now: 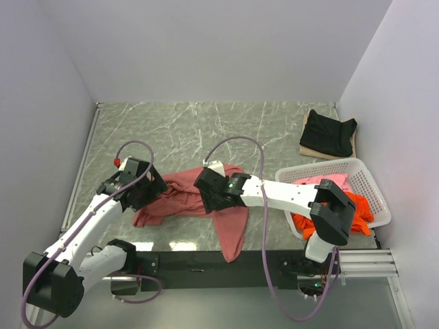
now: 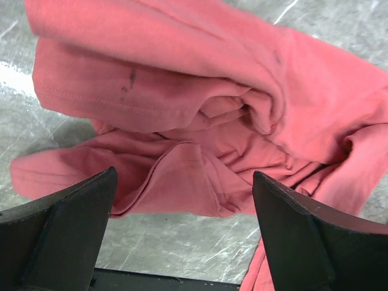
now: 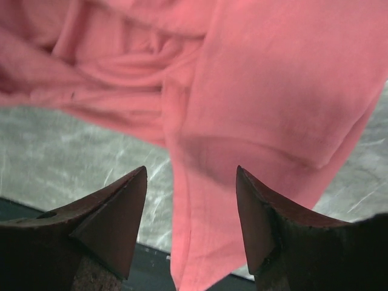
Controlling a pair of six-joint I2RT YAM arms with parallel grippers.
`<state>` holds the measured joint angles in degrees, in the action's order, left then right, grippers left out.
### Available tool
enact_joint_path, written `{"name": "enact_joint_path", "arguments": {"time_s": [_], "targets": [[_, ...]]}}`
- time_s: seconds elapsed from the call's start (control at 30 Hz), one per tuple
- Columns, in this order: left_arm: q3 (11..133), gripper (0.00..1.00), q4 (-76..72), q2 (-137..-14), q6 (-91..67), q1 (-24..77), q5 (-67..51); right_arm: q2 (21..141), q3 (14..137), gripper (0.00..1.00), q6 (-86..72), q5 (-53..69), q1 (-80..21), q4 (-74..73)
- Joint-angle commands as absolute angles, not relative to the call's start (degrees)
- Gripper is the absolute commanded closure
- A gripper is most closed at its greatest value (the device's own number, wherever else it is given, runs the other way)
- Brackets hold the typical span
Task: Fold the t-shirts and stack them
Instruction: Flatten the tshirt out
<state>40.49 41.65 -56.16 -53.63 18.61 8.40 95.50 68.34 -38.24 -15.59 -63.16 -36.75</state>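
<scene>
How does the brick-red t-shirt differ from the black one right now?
The brick-red t-shirt lies crumpled and spread out; the black t-shirt is a compact folded bundle. The red one sits mid-table near the front edge, one end trailing over it; the black one is at the far right corner. Both are outside the white basket.

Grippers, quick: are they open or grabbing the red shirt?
Left gripper: open, holding nothing.
Right gripper: open over the brick-red t-shirt, holding nothing.

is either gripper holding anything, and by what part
Nothing held: left gripper and right gripper both hang open over the crumpled brick-red t-shirt.
</scene>
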Motion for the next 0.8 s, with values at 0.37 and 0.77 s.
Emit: {"name": "enact_joint_path", "arguments": {"time_s": [0.37,0.77], "targets": [[39.5,0.04,39.6,-56.6,-53.8,18.6,9.1,100.2,70.5,0.44,-34.7,-10.6,-57.5,-29.6],[40.5,0.03,37.4,-60.0,-53.2,18.6,7.6,100.0,64.2,0.61,-37.4,-5.9,-52.3,-25.1]]}}
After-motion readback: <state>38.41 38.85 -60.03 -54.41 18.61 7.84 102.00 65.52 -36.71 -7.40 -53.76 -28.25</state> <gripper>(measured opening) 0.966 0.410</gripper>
